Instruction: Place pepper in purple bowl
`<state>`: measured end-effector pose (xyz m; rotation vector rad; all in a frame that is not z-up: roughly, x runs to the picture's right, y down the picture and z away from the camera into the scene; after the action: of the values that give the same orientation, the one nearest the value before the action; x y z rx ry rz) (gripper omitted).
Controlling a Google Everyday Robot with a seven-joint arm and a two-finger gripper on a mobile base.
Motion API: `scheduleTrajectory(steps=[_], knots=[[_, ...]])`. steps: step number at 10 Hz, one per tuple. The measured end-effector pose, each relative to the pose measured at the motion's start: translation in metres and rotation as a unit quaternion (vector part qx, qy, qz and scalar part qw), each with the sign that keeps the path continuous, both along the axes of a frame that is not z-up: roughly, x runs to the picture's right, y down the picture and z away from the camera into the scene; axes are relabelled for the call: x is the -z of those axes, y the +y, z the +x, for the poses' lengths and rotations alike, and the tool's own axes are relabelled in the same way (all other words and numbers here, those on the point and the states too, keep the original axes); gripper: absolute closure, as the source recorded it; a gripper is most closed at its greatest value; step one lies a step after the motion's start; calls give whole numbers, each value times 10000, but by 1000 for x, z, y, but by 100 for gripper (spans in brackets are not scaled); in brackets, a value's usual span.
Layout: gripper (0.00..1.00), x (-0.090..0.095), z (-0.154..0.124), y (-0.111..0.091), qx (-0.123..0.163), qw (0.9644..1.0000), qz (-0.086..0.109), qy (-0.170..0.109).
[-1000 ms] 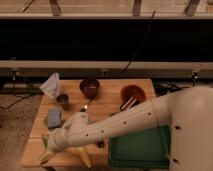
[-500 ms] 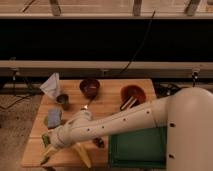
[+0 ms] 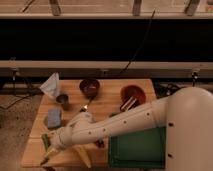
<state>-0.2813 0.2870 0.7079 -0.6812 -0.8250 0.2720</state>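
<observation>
The green pepper (image 3: 45, 141) lies near the table's front left corner, partly hidden by my arm. My gripper (image 3: 46, 154) hangs right over it, pointing down toward the front edge, open with nothing seen held in it. The purple bowl (image 3: 90, 88) stands at the back middle of the table, well away from the gripper. My pale arm stretches in from the right across the front of the table.
A yellow corn-like piece (image 3: 83, 156) lies just right of the gripper. A blue sponge (image 3: 53, 118), a grey cup (image 3: 63, 100) and a white bag (image 3: 51, 85) sit on the left. An orange-red bowl (image 3: 132, 95) stands back right, and a green tray (image 3: 137, 148) front right.
My gripper has barely moved and stays over the pepper. The objects on the table have not moved.
</observation>
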Motion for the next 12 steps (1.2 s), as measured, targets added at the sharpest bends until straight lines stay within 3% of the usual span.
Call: scheduleTrajectory(steps=[4, 12], knots=[[35, -30, -3, 17, -137, 9996, -194, 159], [35, -37, -25, 0, -357, 9987, -290, 238]])
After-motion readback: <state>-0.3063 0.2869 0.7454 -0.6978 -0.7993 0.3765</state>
